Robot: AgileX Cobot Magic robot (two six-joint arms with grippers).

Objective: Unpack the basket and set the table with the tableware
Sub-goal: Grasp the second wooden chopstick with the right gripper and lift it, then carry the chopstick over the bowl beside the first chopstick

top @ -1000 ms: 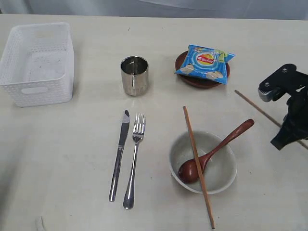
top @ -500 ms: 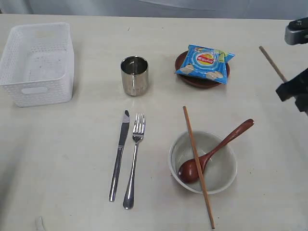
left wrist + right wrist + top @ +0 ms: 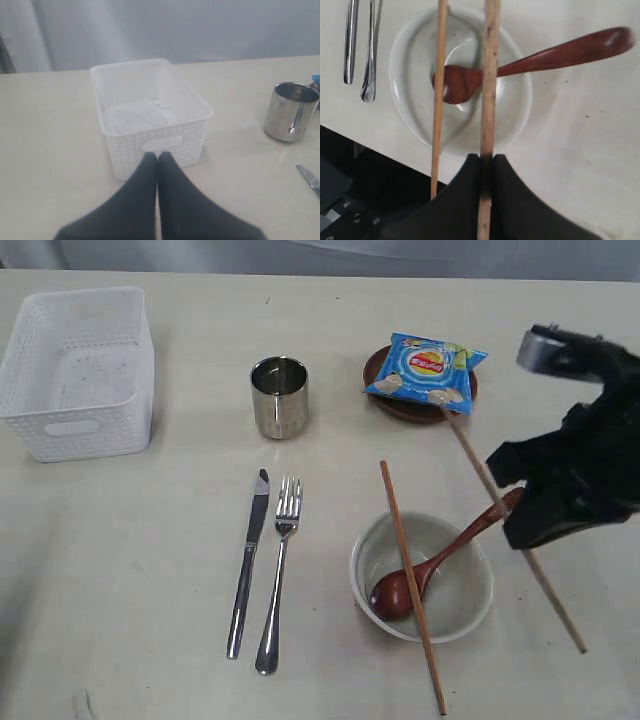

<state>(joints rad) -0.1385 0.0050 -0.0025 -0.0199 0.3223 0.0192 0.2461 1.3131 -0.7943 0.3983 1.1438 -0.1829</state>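
"Exterior view, from the left: what lies on the table?"
"The white basket, the steel cup, the knife, the fork, then the bowl with the wooden spoon and one chopstick across it. Behind is the plate under a chip bag."
"And the grippers?"
"The left gripper is pressed together on nothing, near the basket. The right gripper is clamped on the second chopstick, over the bowl."

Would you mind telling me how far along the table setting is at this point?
Nearly done. The basket looks empty; the cup, knife, fork, plate, bowl with the spoon in it, and a first chopstick across the bowl are laid out. In hand: the right gripper is shut on the second chopstick, held near the bowl. Left: setting it down beside the first. The left gripper is shut, empty.
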